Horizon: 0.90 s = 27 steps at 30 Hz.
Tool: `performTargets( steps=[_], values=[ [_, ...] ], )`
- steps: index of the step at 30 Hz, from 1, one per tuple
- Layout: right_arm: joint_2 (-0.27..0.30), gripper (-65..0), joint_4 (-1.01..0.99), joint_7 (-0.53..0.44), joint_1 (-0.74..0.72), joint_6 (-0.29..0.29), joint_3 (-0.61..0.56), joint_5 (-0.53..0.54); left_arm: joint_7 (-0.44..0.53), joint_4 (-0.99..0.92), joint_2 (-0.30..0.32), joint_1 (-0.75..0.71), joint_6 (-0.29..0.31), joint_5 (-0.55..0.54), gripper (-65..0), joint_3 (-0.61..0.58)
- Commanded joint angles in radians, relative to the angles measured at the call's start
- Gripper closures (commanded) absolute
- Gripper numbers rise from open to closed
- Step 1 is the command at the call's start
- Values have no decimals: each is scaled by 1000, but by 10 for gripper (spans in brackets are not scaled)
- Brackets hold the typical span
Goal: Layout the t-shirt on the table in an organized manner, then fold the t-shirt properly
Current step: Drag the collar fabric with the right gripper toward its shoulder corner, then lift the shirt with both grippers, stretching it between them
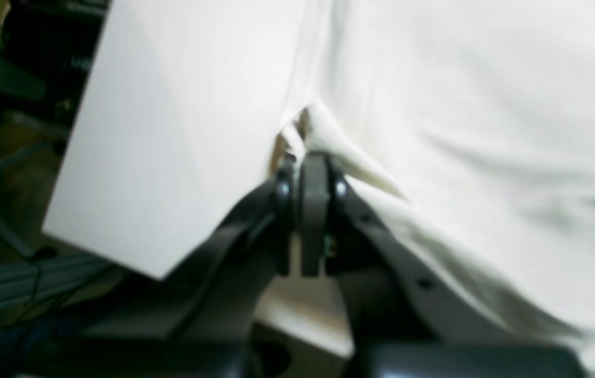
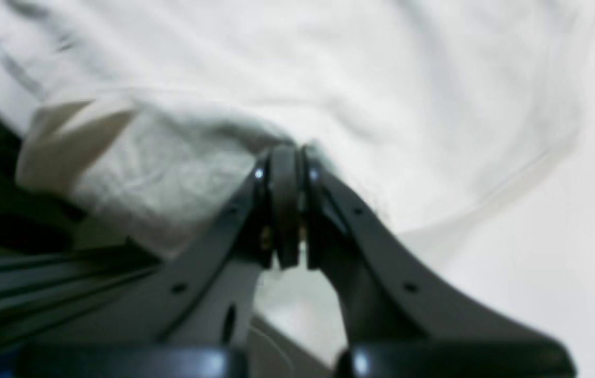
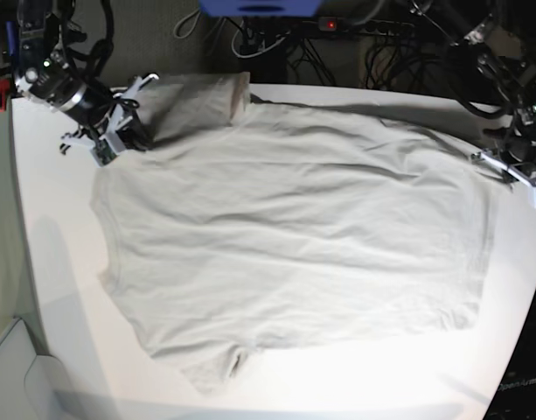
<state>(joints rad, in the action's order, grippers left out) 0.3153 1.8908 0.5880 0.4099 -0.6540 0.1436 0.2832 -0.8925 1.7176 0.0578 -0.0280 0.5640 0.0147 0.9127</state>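
the t-shirt [image 3: 285,236] lay spread across the white counter [image 3: 58,289], mostly flat with shallow wrinkles, one sleeve bunched at the far edge and another small flap near the front edge. my right end effector [image 2: 285,157] was pressed together, pinching a fold of the shirt near that bunched far sleeve. my left end effector [image 1: 312,163] was likewise pressed shut on the cloth's edge, close to the counter's side. behind the far edge i saw a tangle of black cables [image 3: 276,39] and a blue box [image 3: 261,7]. bare counter showed along the front and beside the right arm; the shirt almost reached the counter's edge by the left arm.
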Motion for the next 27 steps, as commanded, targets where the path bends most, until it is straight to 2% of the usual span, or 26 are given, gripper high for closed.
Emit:
performTargets(
  steps=[1, 4, 10, 18, 27],
  values=[
    [12, 0, 17, -9, -24, -17, 6, 14, 22, 20, 15, 26, -5, -8, 0, 1],
    [31, 0, 17, 39, -82, -17, 6, 14, 22, 20, 17, 56, -6, -6, 0, 1],
    [43, 0, -35, 112, -214, -17, -2, 14, 22, -43, 61, 113, -6, -6, 0, 1],
    [45, 0, -204, 117, -369, -19, -3, 14, 22, -141, 103, 176, -6, -6, 0, -4],
    [75, 0, -325, 117, -527, -19, -46, 14, 22, -164, 104, 224, -6, -6, 0, -4]
  ],
)
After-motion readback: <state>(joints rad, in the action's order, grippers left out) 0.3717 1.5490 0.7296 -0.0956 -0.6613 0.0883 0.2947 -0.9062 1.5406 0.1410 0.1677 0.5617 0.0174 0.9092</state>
